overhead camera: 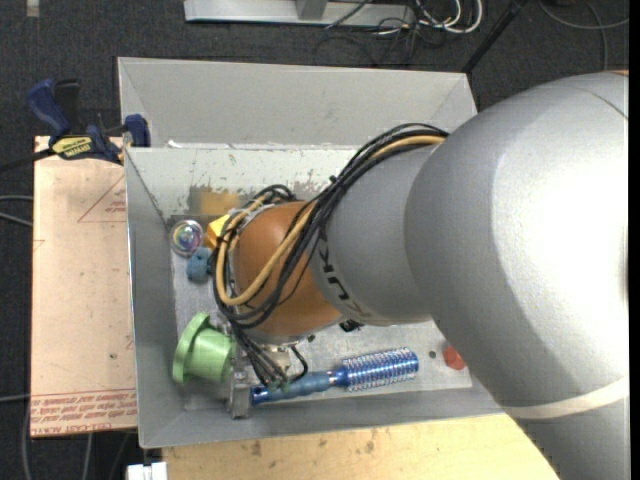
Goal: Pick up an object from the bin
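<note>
The grey metal gripper (241,393) hangs low in the grey metal bin (300,103), close to the floor near the corner at the view's lower left. The mechanism is hidden under the rounded orange cover (280,273) and the bundle of black and yellow cables (300,213) on the wrist. Because of that, I cannot tell whether it is released or clenched, and nothing can be seen grasped in it.

Two things lie right against it. Just beside the gripper on the view's left, a green plastic cup (200,349) rests on its side, with its flared rim turned away from the gripper. Whether the two touch cannot be made out. On the gripper's other side lies a blue plastic hairbrush (345,376). The end of its smooth handle comes right up to the gripper's base, and its ribbed, bristled head points away towards the view's right.

Farther from the gripper, up along the left wall, sits a small shiny iridescent ball (186,235). A small blue plastic piece (199,264) is just below the ball, and a yellow object (214,228) is partly hidden behind the cables. Well apart from the gripper, beyond the brush head, a small red object (454,359) shows at the edge of the thick grey arm (500,248).
</note>
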